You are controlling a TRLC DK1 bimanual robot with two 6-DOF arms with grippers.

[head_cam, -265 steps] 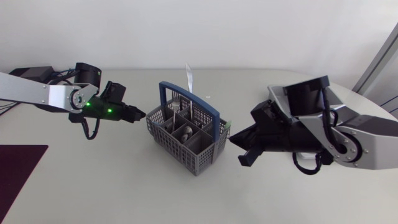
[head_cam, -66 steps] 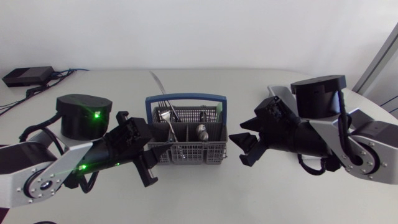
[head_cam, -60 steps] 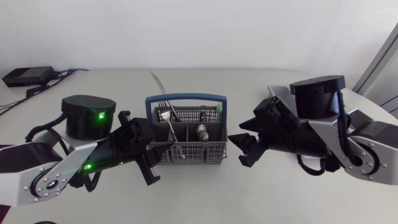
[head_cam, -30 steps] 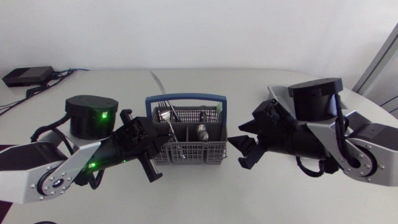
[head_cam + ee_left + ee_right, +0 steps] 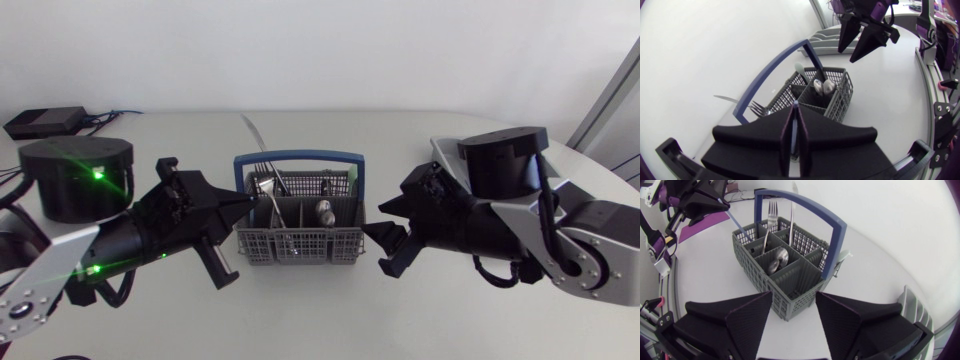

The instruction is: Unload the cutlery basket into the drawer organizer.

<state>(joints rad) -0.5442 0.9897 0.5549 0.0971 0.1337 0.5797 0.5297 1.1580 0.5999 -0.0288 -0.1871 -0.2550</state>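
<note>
The grey plastic cutlery basket with a blue arched handle (image 5: 297, 232) stands on the white table (image 5: 330, 320) between the two arms. The left gripper (image 5: 238, 198) is at the basket's left end, its fingers clamped on a thin pale utensil handle (image 5: 737, 224) that slants down into the end compartment. The right gripper (image 5: 379, 247) sits just off the basket's right end, fingers spread wide and empty. A steel fork (image 5: 771, 212) and knife (image 5: 792, 205) stand upright inside the basket. A pale grey drawer organizer (image 5: 822, 44) lies beyond the basket, near the right gripper.
</note>
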